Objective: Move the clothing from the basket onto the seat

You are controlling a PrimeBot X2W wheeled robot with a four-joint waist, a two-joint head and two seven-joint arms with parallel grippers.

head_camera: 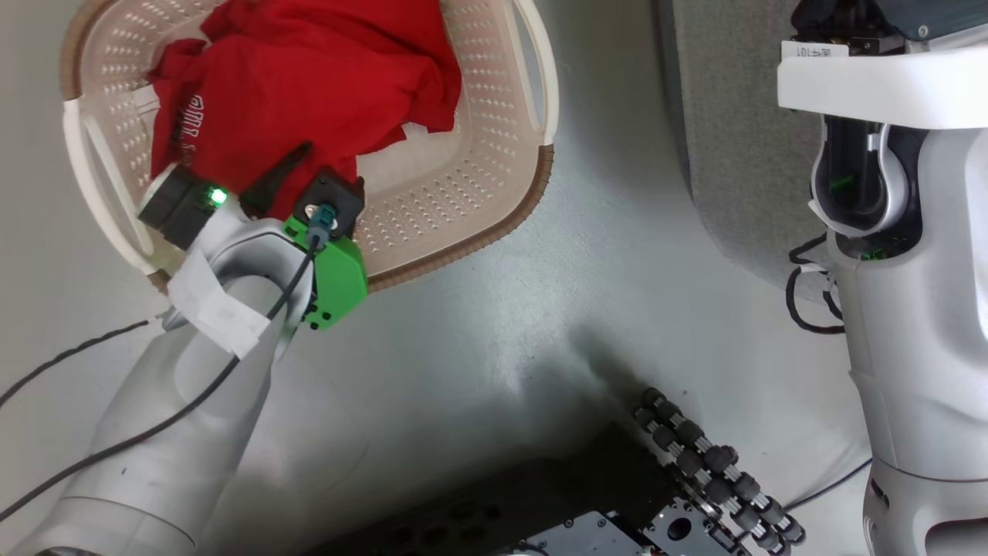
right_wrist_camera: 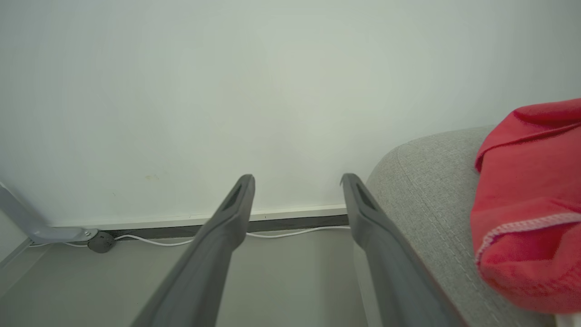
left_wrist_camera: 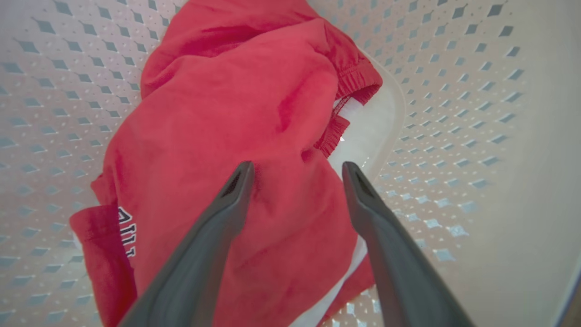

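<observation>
Head view: one basket [head_camera: 478, 170] holding clothing [head_camera: 309, 85] (one garment [right_wrist_camera: 526, 204] on seat [right_wrist_camera: 426, 190]).

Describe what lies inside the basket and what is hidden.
Inside the basket lies a crumpled heap of red clothing, with the open left claw poised over it. The basket floor beneath the heap is covered.

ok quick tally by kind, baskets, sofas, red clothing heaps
basket: 1
sofa: 1
red clothing: 2 heaps, one in the basket, the other on the sofa; how many garments are in each heap I cannot tell
total: 4
</observation>
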